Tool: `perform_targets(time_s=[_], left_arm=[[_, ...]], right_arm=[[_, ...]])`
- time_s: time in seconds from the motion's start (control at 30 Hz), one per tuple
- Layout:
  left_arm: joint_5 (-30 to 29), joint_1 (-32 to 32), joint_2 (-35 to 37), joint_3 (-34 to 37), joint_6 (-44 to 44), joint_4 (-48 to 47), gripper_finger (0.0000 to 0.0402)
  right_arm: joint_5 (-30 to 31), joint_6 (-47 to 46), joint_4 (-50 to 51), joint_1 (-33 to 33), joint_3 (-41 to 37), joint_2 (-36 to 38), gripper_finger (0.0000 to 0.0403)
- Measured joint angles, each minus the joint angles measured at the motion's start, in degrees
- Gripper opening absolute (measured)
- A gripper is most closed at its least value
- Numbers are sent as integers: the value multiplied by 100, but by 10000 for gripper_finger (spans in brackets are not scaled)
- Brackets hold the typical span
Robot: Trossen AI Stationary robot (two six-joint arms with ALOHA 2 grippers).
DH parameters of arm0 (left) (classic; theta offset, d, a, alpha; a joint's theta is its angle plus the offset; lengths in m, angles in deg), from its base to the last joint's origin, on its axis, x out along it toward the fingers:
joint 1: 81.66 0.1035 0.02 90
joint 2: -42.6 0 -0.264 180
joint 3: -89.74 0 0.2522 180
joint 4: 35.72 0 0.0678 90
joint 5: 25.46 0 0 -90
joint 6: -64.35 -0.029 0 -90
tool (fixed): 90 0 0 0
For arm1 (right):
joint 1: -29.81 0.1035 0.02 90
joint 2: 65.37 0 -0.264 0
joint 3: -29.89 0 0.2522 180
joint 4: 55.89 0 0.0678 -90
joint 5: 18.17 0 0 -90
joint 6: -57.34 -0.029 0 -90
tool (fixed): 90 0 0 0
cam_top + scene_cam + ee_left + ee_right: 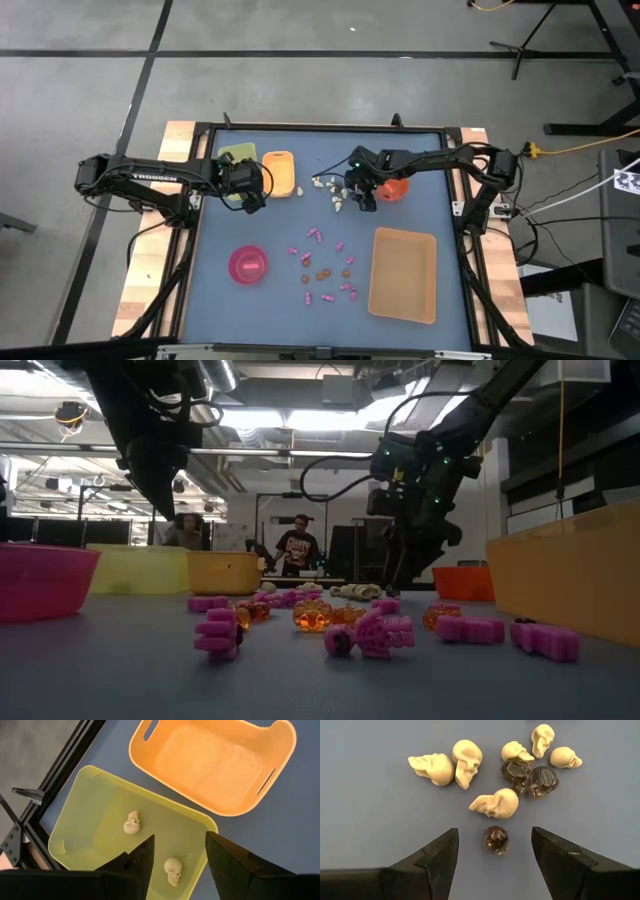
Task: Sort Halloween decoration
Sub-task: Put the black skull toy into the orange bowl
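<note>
The right tool point(495, 852) is held wide open over a dark grey skull point(495, 839) beside cream skulls point(495, 803). The left tool point(177, 855) is spread, empty, above the green tray point(85, 820).

Bright ceiling lights point(300, 415) are blazing in the low view, blowing out to white and throwing both arms into near silhouette against the room. The magenta trinkets point(375, 632) up front are sitting slightly soft, the background figures softer still. From overhead, light is falling evenly across the blue table point(280, 290), shadows staying faint and short. At the left wrist, the yellow-green tray point(95, 815) is glowing, with mild sheen on the orange tray point(220, 765). At the right wrist, cream skulls point(465, 760) are looking crisp, casting soft, small shadows; the dark fingers point(430, 862) are blurring at the frame's bottom
</note>
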Motion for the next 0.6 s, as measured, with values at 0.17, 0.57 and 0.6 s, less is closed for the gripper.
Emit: perform_targets(time_s=[0.17,0.57,0.6], left_arm=[[0,0,0,0,0,0,160],[-2,0,0,0,-2,19,160],[-2,0,0,0,-2,25,160]], right_arm=[[119,0,-447,-1,-245,-37,250],[59,-11,-616,-9,-254,-294,215],[60,-9,-614,-7,-254,-297,206]])
